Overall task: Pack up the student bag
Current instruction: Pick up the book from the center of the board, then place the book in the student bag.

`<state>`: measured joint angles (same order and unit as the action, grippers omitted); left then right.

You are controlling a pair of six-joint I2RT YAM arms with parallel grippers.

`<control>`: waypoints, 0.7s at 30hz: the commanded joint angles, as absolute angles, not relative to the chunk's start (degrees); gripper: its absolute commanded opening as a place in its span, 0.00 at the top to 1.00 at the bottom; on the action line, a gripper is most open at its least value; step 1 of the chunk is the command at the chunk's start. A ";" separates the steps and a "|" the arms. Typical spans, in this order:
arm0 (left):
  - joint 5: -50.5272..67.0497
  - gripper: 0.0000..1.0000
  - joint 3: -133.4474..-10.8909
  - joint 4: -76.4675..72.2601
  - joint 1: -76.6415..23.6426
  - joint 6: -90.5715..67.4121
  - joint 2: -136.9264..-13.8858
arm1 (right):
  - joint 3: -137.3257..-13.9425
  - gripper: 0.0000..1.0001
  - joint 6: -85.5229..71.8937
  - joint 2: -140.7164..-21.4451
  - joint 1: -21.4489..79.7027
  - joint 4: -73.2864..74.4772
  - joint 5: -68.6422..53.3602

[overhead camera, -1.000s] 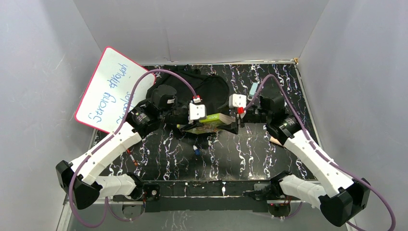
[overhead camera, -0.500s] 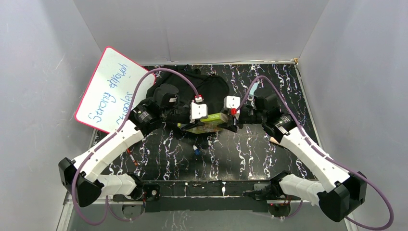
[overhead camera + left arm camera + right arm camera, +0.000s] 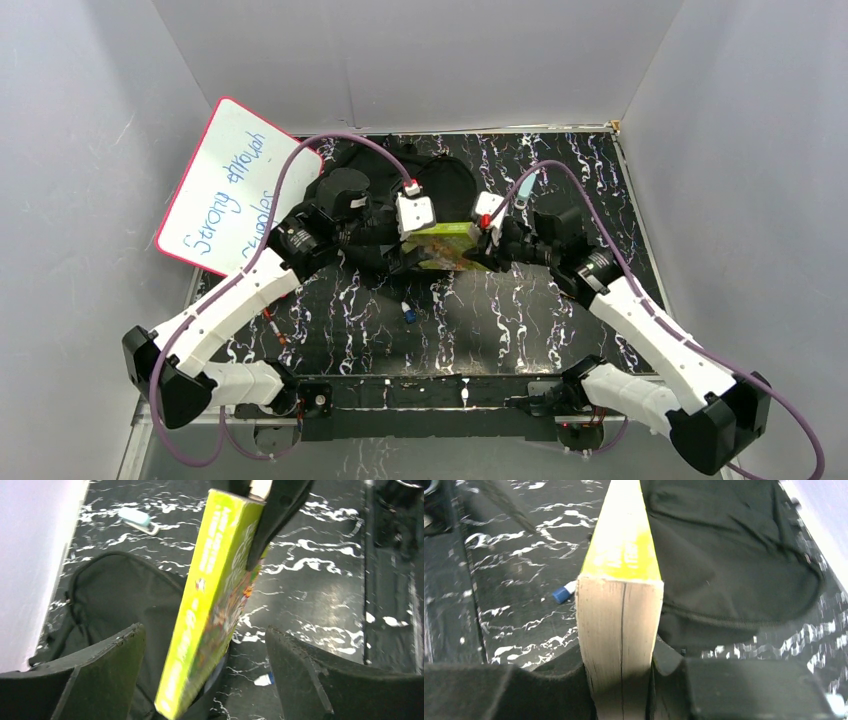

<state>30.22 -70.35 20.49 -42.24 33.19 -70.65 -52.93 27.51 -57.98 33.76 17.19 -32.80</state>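
A yellow-green book [image 3: 441, 245] hangs above the front edge of the black student bag [image 3: 400, 190]. My right gripper [image 3: 487, 250] is shut on the book's right end. In the right wrist view, the pads clamp the cream page edge [image 3: 619, 645], with the bag [image 3: 724, 555] to the right beyond it. My left gripper [image 3: 400, 258] is open at the book's left end. In the left wrist view, the book [image 3: 215, 595] stands between the wide fingers [image 3: 100, 675], touching neither. Its lower corner dips toward the bag [image 3: 115, 595].
A pink-rimmed whiteboard [image 3: 235, 190] leans on the left wall. A blue-capped marker [image 3: 408, 312] lies on the marbled table in front of the bag. A pale blue item [image 3: 527, 183] lies at the back right and an orange pen [image 3: 275, 330] near the left arm.
My left gripper has opened and let go of the book. My right gripper has moved in and shut on the book's right end. The book now tilts over the bag.
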 commanded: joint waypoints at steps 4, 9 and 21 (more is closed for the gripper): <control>13.09 0.12 -68.02 7.43 -42.30 19.57 -66.63 | -53.52 1.00 -4.34 -49.08 33.49 7.16 9.29; 4.54 0.11 -70.27 8.25 -42.33 10.17 -70.31 | -58.41 1.00 -16.88 -52.24 33.49 18.77 24.54; -2.34 0.11 -78.86 20.00 -42.31 2.70 -82.00 | -76.43 1.00 -31.36 -68.27 26.34 40.99 16.30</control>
<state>0.36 -75.44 16.64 -42.24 5.56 -81.21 -68.25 -25.19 -67.37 27.83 38.81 19.00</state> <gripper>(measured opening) 0.887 0.339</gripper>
